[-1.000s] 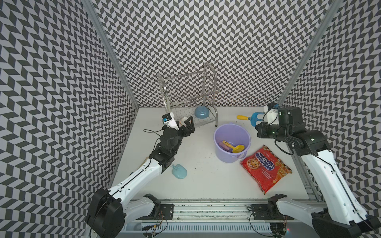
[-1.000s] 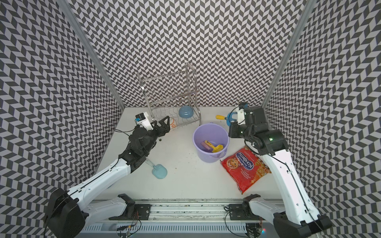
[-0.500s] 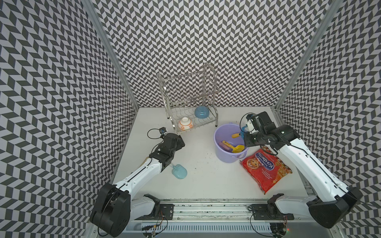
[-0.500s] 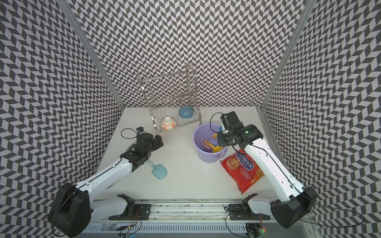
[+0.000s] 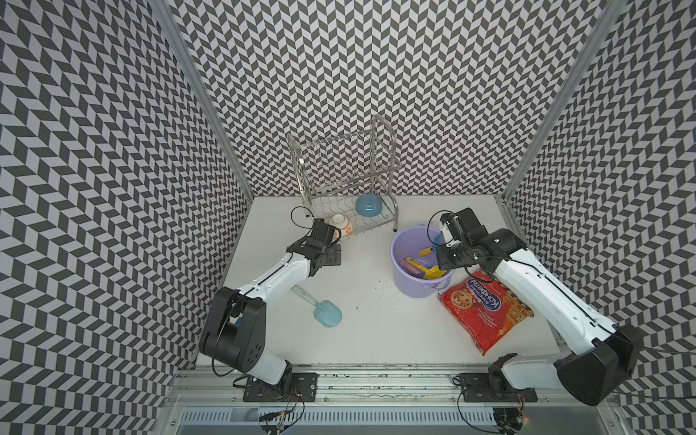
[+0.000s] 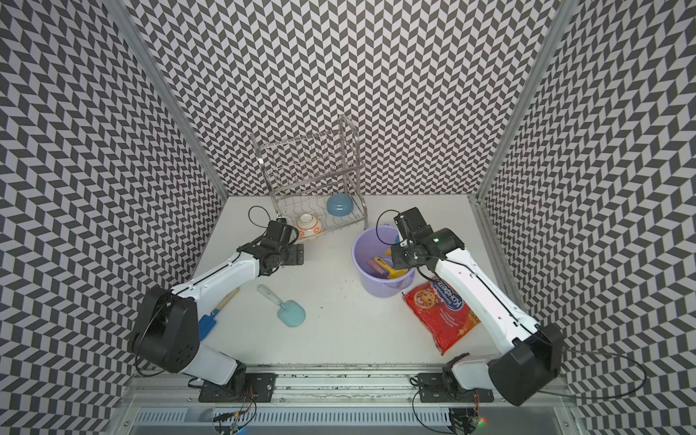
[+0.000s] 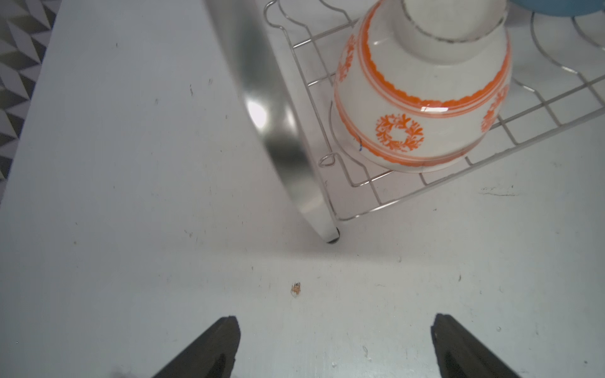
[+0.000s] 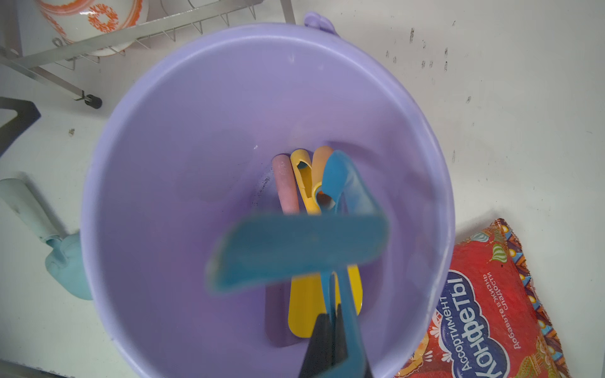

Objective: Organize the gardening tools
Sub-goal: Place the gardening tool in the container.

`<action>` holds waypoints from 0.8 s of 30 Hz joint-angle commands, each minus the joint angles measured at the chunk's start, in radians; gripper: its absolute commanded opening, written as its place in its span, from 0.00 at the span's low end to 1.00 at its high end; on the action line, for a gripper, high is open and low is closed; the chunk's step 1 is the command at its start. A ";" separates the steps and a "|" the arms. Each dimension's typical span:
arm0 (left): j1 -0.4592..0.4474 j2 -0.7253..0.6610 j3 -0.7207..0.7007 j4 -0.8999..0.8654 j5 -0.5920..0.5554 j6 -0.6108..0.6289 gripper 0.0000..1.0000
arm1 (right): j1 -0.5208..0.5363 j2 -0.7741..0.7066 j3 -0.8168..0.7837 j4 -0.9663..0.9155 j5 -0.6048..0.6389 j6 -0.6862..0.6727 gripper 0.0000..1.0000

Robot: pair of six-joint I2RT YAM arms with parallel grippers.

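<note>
Blue fork point(image 8: 294, 252): likely light, stiff, slick plastic; right gripper point(image 8: 330, 327) jaws pinch its pronged end. Left gripper point(image 7: 334, 327) jaws spread, empty.

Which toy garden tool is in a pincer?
The blue fork with the yellow handle: the right pincer is shut on it over the lavender bucket. The purple scoop and yellow scoop lie inside it; the pale-blue trowel lies on the table.

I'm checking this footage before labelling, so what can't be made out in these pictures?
- Blue fork: blurred in the right wrist view, too near the lens; prongs unreadable.
- Purple scoop: blade mostly under the yellow scoop, right wrist view.
- Blue spade: partly behind the left arm, in a top view.
</note>
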 commanded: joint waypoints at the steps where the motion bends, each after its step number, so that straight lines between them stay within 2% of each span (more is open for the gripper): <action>1: -0.010 0.063 0.078 -0.246 -0.065 0.290 0.97 | 0.007 -0.004 -0.013 0.074 0.009 -0.008 0.02; 3: -0.017 0.068 0.081 -0.263 -0.102 0.395 0.98 | 0.007 -0.003 -0.019 0.076 0.005 -0.012 0.03; 8: -0.022 0.025 0.053 -0.313 -0.069 0.607 1.00 | 0.006 -0.008 -0.026 0.090 -0.023 -0.014 0.07; 11: -0.015 -0.051 0.008 -0.375 -0.050 0.728 1.00 | 0.007 -0.011 -0.038 0.101 -0.046 -0.018 0.07; 14: 0.023 -0.148 -0.049 -0.338 -0.047 0.840 1.00 | 0.007 -0.011 -0.043 0.100 -0.061 -0.033 0.07; 18: 0.029 -0.199 -0.164 -0.261 -0.055 0.912 1.00 | 0.007 -0.021 -0.043 0.103 -0.056 -0.037 0.07; 20: 0.028 -0.207 -0.219 -0.244 -0.066 0.935 1.00 | 0.007 -0.026 -0.045 0.110 -0.063 -0.036 0.10; 24: 0.024 -0.228 -0.230 -0.204 -0.065 0.956 1.00 | 0.008 -0.029 -0.051 0.122 -0.069 -0.032 0.16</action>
